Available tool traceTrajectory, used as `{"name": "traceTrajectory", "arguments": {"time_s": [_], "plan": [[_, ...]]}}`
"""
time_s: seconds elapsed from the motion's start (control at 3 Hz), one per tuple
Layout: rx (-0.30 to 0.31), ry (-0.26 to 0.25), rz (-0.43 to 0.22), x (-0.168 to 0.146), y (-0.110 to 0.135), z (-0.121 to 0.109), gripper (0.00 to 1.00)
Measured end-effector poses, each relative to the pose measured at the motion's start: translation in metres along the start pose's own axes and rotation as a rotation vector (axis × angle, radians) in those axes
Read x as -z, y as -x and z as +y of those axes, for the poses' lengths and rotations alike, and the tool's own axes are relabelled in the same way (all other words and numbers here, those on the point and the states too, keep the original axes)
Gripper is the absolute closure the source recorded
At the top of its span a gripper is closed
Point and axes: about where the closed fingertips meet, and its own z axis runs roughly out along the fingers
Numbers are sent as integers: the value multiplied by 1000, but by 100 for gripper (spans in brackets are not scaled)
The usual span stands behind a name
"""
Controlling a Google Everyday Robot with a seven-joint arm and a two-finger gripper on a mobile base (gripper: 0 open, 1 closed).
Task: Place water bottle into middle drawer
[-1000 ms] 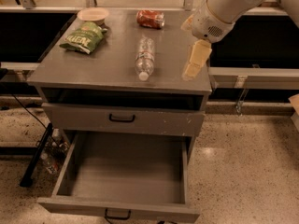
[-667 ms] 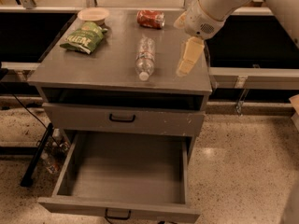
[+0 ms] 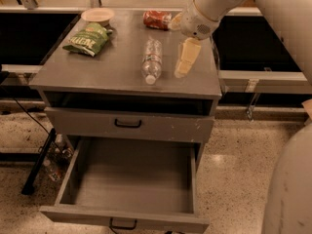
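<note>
Since there's just the one camera view, here's what it shows, looking down at the grey cabinet (image 3: 112, 69) from the front. The water bottle (image 3: 151, 58) is lying on its side on the cabinet top, roughly in the middle, white cap pointing toward the front edge. The gripper (image 3: 183, 68) hangs just to the right of it, pointing down and close over the top surface, near the bottle but not touching it. It's spread wide open, though it reads as one cream-coloured shape from this angle. The white arm (image 3: 209, 6) comes in from the upper right.

Further back on the top: a green snack bag (image 3: 87, 39) at the left, a small pale bowl (image 3: 97, 16) behind it, and a crushed red can (image 3: 157, 19) at the back, just left of the arm's wrist.

Down below, the middle drawer (image 3: 131, 179) is pulled well out toward the camera, its plain grey floor in full view and a small black handle on its front. The drawer front above (image 3: 161, 126) is shut, with its own black handle and a few white scuffs.
</note>
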Motion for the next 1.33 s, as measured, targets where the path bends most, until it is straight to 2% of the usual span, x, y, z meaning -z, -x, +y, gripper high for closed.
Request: {"name": "traceTrajectory", "arguments": {"time_s": [0.67, 1.0, 1.33], "plan": [[-8, -12, 15, -3, -3, -1, 0], [-37, -36, 17, -16, -14, -17, 0], [-39, -42, -1, -27, -19, -31, 0]]}}
